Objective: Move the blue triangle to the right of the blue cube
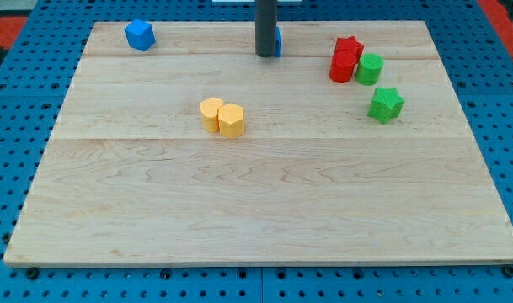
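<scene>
A blue cube [140, 35] sits near the board's top left corner. My rod comes down at the top centre, and my tip [264, 55] touches the board there. A blue block, the blue triangle [278, 40], is mostly hidden behind the rod; only a sliver shows at the rod's right side. My tip is right against its near side, far to the right of the blue cube.
Two yellow blocks [222, 116] sit together left of centre. At the upper right stand a red star [350, 47], a red cylinder [342, 66], a green cylinder [370, 68] and a green star [386, 103]. The wooden board [264, 210] lies on a blue pegboard.
</scene>
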